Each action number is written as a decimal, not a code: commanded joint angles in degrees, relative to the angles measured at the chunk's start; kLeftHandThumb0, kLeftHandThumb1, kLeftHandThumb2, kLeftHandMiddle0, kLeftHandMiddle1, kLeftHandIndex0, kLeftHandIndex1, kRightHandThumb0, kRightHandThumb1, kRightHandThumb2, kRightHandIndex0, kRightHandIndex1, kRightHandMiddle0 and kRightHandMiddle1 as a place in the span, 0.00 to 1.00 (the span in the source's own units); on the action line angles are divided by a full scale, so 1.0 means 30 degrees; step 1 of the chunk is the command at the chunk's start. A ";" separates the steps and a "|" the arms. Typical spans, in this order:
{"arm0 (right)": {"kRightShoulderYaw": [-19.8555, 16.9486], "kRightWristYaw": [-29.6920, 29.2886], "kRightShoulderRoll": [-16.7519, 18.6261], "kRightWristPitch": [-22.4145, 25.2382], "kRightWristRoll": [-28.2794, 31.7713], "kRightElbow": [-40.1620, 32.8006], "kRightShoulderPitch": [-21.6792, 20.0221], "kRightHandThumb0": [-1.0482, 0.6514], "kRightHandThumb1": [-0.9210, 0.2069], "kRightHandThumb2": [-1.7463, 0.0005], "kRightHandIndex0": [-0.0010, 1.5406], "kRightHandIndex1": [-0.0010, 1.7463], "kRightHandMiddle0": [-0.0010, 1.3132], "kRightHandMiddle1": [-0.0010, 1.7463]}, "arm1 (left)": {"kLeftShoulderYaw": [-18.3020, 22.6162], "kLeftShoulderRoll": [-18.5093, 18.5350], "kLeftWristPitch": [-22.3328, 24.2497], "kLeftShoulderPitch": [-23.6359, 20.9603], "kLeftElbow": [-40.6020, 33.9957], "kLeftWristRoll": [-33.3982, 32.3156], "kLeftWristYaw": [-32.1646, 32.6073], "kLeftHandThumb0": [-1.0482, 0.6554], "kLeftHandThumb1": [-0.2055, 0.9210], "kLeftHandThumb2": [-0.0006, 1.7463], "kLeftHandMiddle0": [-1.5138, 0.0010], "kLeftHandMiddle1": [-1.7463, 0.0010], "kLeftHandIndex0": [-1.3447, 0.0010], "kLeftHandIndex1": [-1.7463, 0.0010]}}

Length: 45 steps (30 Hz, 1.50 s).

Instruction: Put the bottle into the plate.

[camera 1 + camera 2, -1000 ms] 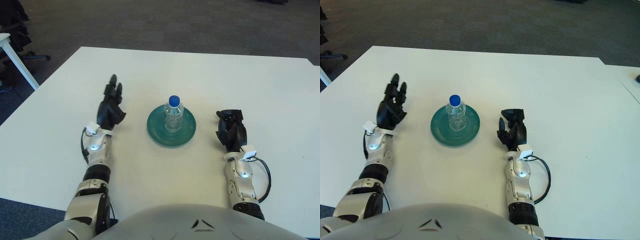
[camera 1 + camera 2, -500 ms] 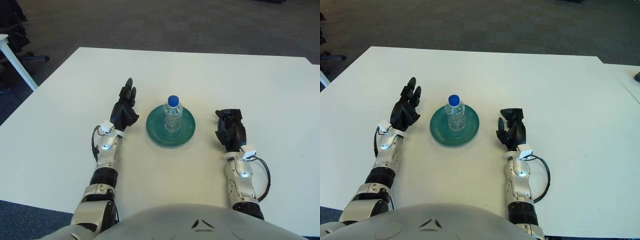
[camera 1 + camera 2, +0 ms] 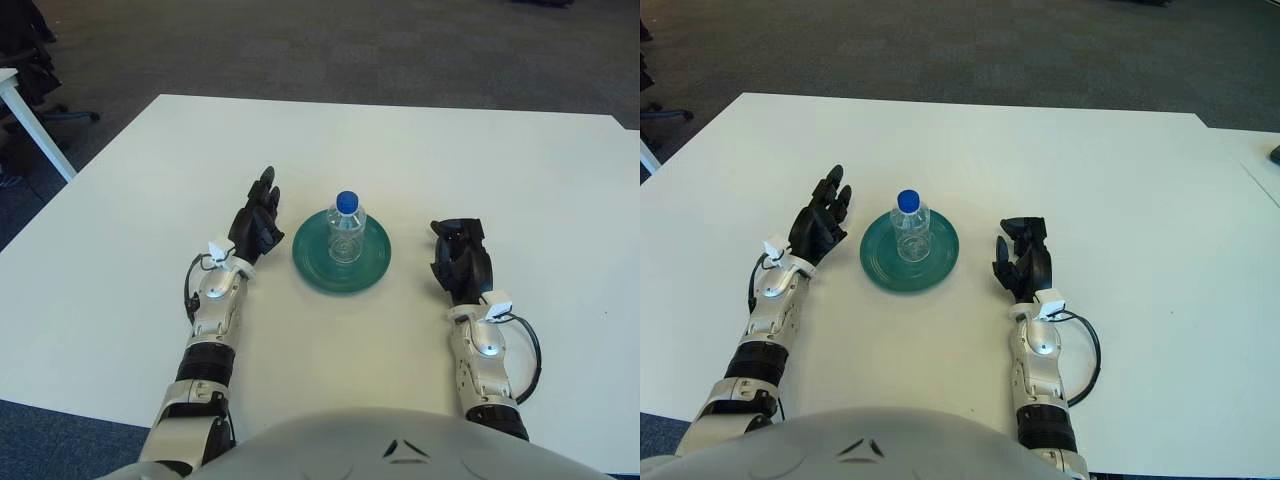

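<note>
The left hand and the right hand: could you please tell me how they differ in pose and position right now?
The left hand has its fingers stretched out, reaching forward close beside the green plate; the right hand has its fingers partly curled. The left hand shows near the plate's left rim; the right hand shows farther off, to the plate's right. Both hold nothing, and neither touches the bottle, which stands upright on the plate.
</note>
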 commanded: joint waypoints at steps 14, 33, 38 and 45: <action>-0.0150 -0.0084 0.0151 0.1104 0.0274 0.0982 0.1067 0.41 0.00 0.70 0.35 0.57 0.15 1.00 | -0.0200 -0.0373 0.2037 0.0443 -0.1063 0.0708 0.1700 0.03 1.00 0.66 0.99 1.00 1.00 0.92; -0.0337 -0.0207 0.0156 0.1474 0.0386 0.0473 0.1214 0.41 0.00 0.70 0.34 0.56 0.15 1.00 | -0.0394 -0.0755 0.1119 0.0408 -0.0106 0.1555 0.2649 0.04 1.00 0.65 0.97 0.99 1.00 0.90; -0.0502 -0.0162 0.0158 0.1672 0.0575 0.0296 0.1225 0.41 0.00 0.70 0.34 0.55 0.15 1.00 | -0.0661 -0.0556 -0.1679 0.0541 0.1149 0.2376 0.2439 0.04 1.00 0.65 0.96 0.99 1.00 0.89; -0.0610 -0.0075 -0.0058 0.1916 0.0722 0.0045 0.1307 0.41 0.00 0.70 0.34 0.55 0.15 1.00 | -0.0960 -0.0604 -0.4875 0.0504 0.2987 0.3227 0.2631 0.04 1.00 0.66 0.96 0.99 1.00 0.88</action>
